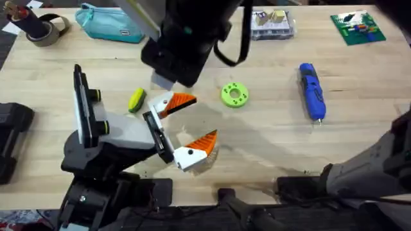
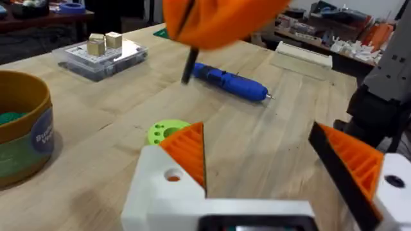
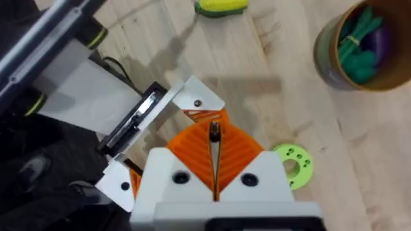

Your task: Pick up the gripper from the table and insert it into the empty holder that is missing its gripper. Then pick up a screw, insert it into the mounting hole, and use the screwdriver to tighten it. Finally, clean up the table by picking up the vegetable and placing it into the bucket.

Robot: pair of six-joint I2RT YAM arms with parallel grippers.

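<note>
Two arms here. The right one rises high and reaches across the middle, with the right gripper [image 3: 214, 138] pointing straight down and clamped on a small dark screw [image 3: 214, 130]. Just below it is the white block with the flat deep-orange wedge finger [image 1: 173, 102], seated on the rail of the big white-and-black holder [image 1: 119, 131]. The little yellow-green toy vegetable [image 1: 136, 101] lies just beside it. The left gripper [image 2: 255, 128] sits low, spread wide around nothing. The blue pen-shaped screwdriver [image 1: 312, 91] lies well off to the right.
</note>
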